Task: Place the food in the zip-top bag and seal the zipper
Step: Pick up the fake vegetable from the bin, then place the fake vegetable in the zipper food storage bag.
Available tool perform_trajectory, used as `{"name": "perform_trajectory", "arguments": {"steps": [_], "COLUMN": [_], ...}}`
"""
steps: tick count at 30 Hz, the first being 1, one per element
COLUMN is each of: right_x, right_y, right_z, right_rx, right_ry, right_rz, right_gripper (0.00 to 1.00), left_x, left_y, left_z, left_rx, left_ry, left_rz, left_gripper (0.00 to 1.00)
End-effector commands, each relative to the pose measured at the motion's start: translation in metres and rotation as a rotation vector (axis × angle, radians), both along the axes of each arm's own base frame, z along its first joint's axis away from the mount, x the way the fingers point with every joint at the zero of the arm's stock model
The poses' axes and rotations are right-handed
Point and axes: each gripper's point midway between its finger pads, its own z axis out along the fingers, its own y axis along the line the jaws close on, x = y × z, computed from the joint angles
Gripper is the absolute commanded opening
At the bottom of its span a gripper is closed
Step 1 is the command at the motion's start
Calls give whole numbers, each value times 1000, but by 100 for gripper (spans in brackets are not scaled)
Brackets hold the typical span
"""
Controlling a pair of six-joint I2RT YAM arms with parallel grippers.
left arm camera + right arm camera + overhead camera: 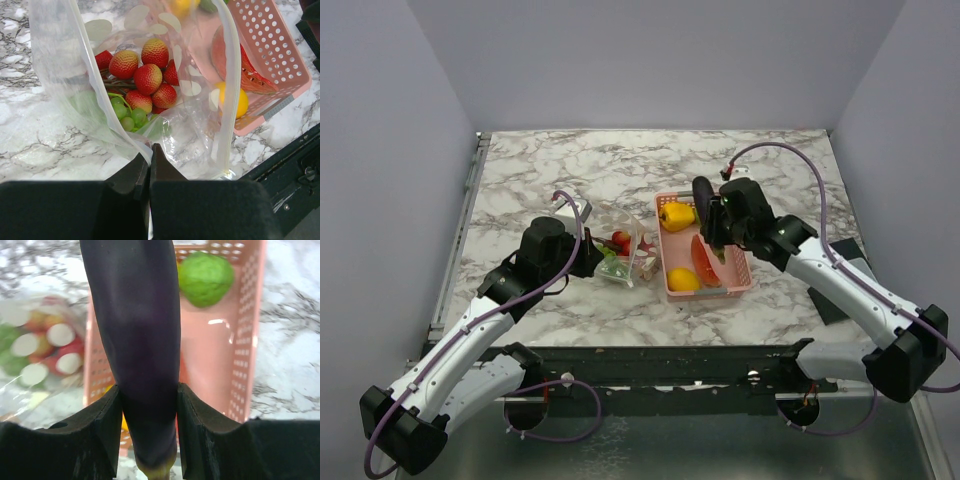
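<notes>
The left tool (150, 150) had its two black fingers pressed together on the thin rim of the bag (65, 75), a clear, crinkly plastic pouch printed with pale ovals. The bag lay on the marbled counter (570, 170) just beside the basket (270, 45), its mouth held agape. The zipper strip (231, 100), a narrow whitish band, curved down the far side of the mouth. Inside sat a cluster of lychees (147, 77) (red, dimpled, yellowing at the tips) and, below them, a small bunch of smooth green grapes (125, 112).

The right tool (149, 405) pinched the eggplant (135, 315) between its dark pads. The eggplant was long, glossy and deep purple, and was held over the pink basket, a rectangular plastic tray with rows of small holes. In the basket lay a round green fruit (206, 277) with a pebbled skin, a yellow lemon (240, 102) and a red watermelon slice (250, 75).
</notes>
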Motion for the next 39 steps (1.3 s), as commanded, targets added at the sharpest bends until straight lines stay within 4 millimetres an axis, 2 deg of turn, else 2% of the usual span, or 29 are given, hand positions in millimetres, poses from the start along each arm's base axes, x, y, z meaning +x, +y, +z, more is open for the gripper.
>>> {"name": "perform_trajectory", "arguments": {"steps": [1, 6, 13, 17, 21, 27, 35, 39], "right_x": [-26, -55, -97, -109, -115, -116, -112, -120], "right_y": [35, 59, 99, 120, 134, 145, 162, 173], "right_z": [37, 53, 75, 81, 75, 51, 44, 34], "right_rx": [45, 51, 161, 207, 190, 114, 120, 122], "right_ry": [-30, -25, -28, -4, 56, 174, 246, 332], "right_rz": [195, 309, 509, 566, 586, 561, 520, 540], "right_gripper": [5, 5, 6, 7, 7, 7, 8, 10], "left_x": [3, 2, 2, 2, 2, 1, 0, -1], "left_y": [2, 2, 2, 2, 2, 1, -1, -1], "left_z": [4, 5, 5, 5, 6, 8, 9, 9], "left_rx": [-9, -10, -10, -11, -13, -18, -20, -24], "left_ry": [-28, -29, -30, -30, -31, -37, -38, -39], "left_rz": [17, 13, 13, 12, 12, 3, -10, -12], "left_gripper": [0, 0, 0, 0, 0, 0, 0, 0]}}
